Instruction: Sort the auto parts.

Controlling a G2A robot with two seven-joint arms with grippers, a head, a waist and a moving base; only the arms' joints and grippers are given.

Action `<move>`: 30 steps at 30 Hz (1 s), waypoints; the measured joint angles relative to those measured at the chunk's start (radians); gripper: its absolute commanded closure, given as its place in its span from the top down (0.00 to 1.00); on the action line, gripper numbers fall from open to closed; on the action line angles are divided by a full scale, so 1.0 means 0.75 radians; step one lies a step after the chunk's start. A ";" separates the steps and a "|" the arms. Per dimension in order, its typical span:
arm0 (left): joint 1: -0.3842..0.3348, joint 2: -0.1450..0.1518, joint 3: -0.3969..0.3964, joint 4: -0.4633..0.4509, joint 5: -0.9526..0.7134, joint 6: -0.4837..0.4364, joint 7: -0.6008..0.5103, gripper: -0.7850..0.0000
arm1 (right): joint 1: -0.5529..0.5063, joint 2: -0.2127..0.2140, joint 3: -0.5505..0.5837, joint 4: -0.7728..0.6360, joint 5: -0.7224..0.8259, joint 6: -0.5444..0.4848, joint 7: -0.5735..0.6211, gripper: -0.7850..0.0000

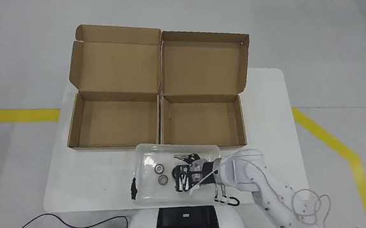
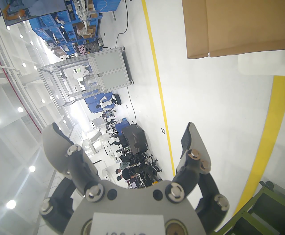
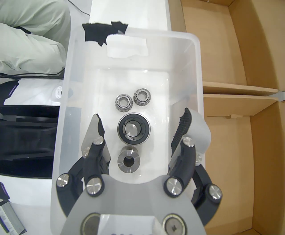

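A clear plastic bin (image 1: 146,156) (image 3: 196,73) sits at the table's near edge and holds the metal parts. Two small roller bearings (image 3: 124,102) (image 3: 142,96) lie side by side, also seen from above (image 1: 161,173). Next to them are a large black-ringed bearing (image 3: 134,128) and a steel collet (image 3: 128,160). My right gripper (image 3: 142,121) (image 1: 188,175) hangs open inside the bin, fingers either side of the large bearing and just above it. My left gripper (image 2: 121,133) is open and empty, held off the table and facing the room.
Two open cardboard boxes (image 1: 113,122) (image 1: 201,122) stand side by side behind the bin, both empty, lids (image 1: 204,64) folded back. The white table (image 1: 268,95) has bare room on the right. Black tape (image 3: 101,33) marks the bin's left wall.
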 measured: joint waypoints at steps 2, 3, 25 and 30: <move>0.000 0.000 0.000 0.000 0.000 0.000 0.000 1.00 | 0.010 0.001 -0.008 0.011 0.022 0.001 0.027 0.81; 0.000 0.000 0.000 0.000 0.000 0.000 0.000 1.00 | 0.012 0.002 -0.013 0.017 0.032 0.005 0.047 0.82; 0.000 0.000 0.000 0.000 0.000 0.000 0.000 1.00 | 0.142 -0.016 -0.198 0.209 0.004 0.135 0.085 0.71; 0.000 0.000 0.000 0.000 0.000 0.000 0.000 1.00 | 0.160 -0.018 -0.222 0.230 0.004 0.143 0.072 0.43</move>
